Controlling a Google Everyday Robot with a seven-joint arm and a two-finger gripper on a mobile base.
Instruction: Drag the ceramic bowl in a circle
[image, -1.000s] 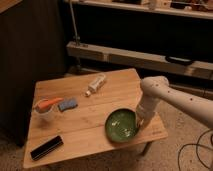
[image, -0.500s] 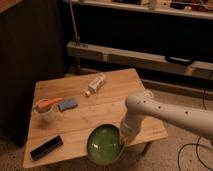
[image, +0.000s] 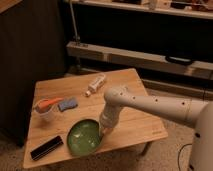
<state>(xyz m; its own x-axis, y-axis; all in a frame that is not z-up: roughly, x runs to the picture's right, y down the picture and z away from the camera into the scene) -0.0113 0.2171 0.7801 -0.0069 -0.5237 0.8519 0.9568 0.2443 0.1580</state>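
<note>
Glazed green ceramic bowl (image: 84, 137), round, shallow and glossy with a darker rim, sits low in the frame near the front edge of the pale wooden table (image: 127, 87), whose planked top shows a light grain. Its smooth inside catches a soft sheen. The white, rounded plastic robot arm (image: 155, 104), dotted with small dark holes, reaches in from the right edge of the frame and bends down to the bowl's right rim. The gripper (image: 104, 130) at its end meets that rim, but the wrist housing covers the tip, so whether it is just closed or clamped on the rim cannot be told. The arm also hides a strip of the table behind it. At the lower left lies a flat black rectangular object (image: 46, 148), just left of the bowl and apart from it. Further up on the left stands a small clear plastic cup (image: 45, 112) holding an orange item, with a small blue-grey pad (image: 67, 104) just beside it. Near the table's far edge lies a white plastic bottle (image: 95, 84) on its side. Behind the table a pale metal shelf rail (image: 125, 56) crosses a dark background; its contents are hard to make out.
</note>
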